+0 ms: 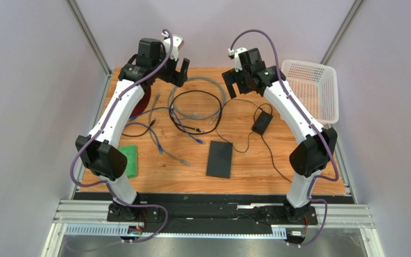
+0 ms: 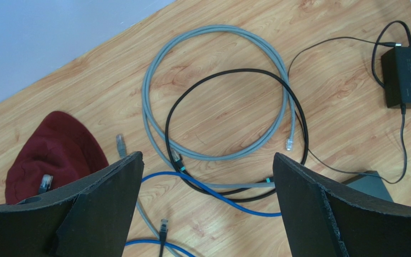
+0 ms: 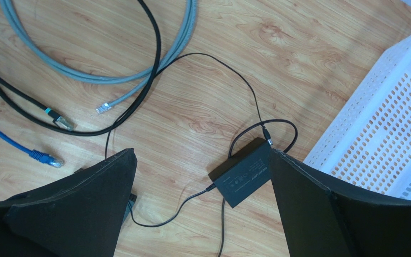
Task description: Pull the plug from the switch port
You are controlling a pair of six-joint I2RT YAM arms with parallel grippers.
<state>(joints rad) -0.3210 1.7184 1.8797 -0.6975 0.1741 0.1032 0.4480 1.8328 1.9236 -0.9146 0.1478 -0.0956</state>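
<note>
The switch [image 1: 219, 159] lay flat on the bench [image 1: 250, 176], toward its 6 o'clock edge. The power adapter [image 1: 262, 123] sat at 1 o'clock from it, and the coiled cables [image 1: 197, 99] at 11 o'clock. The left jaws and right jaws stood wide apart above the far bench, gripping nothing.

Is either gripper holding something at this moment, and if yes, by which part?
Nothing is held. The left gripper and the right gripper are both open, above the table, touching nothing.
</note>
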